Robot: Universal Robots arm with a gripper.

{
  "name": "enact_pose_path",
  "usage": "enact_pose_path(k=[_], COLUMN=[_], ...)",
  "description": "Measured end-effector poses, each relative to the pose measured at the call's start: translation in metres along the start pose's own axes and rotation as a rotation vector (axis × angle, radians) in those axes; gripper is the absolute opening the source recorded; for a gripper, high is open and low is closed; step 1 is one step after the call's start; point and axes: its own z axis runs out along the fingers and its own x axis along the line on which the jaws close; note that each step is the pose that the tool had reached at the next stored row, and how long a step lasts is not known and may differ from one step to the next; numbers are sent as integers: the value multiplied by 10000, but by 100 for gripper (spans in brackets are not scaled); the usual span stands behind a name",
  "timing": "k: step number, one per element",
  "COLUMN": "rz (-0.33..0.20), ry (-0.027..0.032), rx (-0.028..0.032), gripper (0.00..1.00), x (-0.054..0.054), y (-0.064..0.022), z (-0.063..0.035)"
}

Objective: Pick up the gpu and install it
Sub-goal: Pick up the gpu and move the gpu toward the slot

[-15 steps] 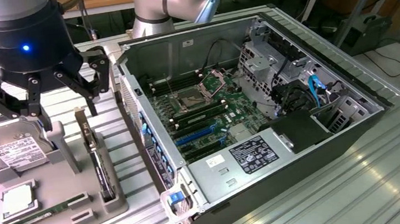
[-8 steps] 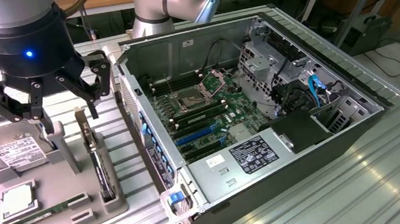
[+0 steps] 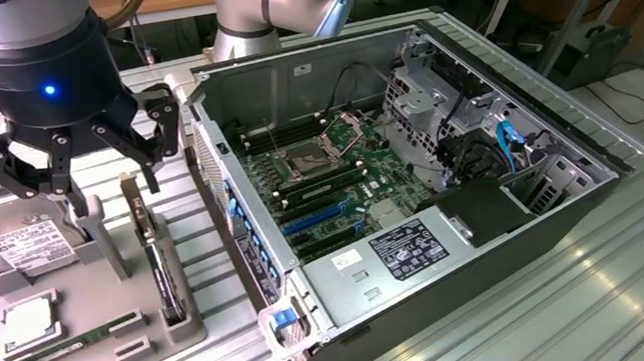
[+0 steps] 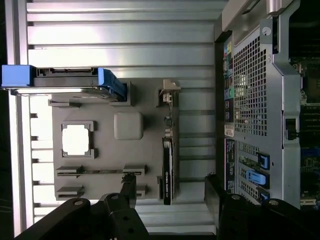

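Here's the gpu (image 3: 162, 274), a thin dark card with a narrow silver bracket at one end. It stands on edge in a slot of the flat grey parts tray (image 3: 76, 294), around eight o'clock in the exterior view. Nothing is touching it and it has not been lifted.

Up at ten o'clock hangs the black two-fingered hand (image 3: 90, 191), fingers spread wide and holding nothing. In the wrist view the card points straight into the gap between those fingers, so the line-up looks fair, but hand and card are clearly apart.

At nine o'clock from the card sits the boxy silver hard drive with a white label (image 3: 17, 244). Towards seven o'clock are a square silver processor chip (image 3: 28, 324) and a slim green memory stick (image 3: 62, 345). At three o'clock, just beside the tray, the open black computer case (image 3: 510, 259) lies on the ribbed metal worktop (image 3: 530, 329) with its green motherboard (image 3: 323, 189) facing up.

Where's the danger? I'd say it's the crowding:
- **Snagging:** spread this wide, a finger could catch a tray post, the hard drive or the case wall.
- **Poor grip:** the card is thin and stands on edge, so an off-centre pinch could tip it in its slot or let it twist, and a skewed card won't meet its socket squarely.
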Motion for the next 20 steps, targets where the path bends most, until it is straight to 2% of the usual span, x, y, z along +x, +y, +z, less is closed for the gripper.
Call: enact_pose_path(k=[9, 20], rz=[1, 0], ry=[1, 1], rx=[1, 1], gripper=[66, 66], x=[-8, -6], y=[-2, -8], z=[46, 178])
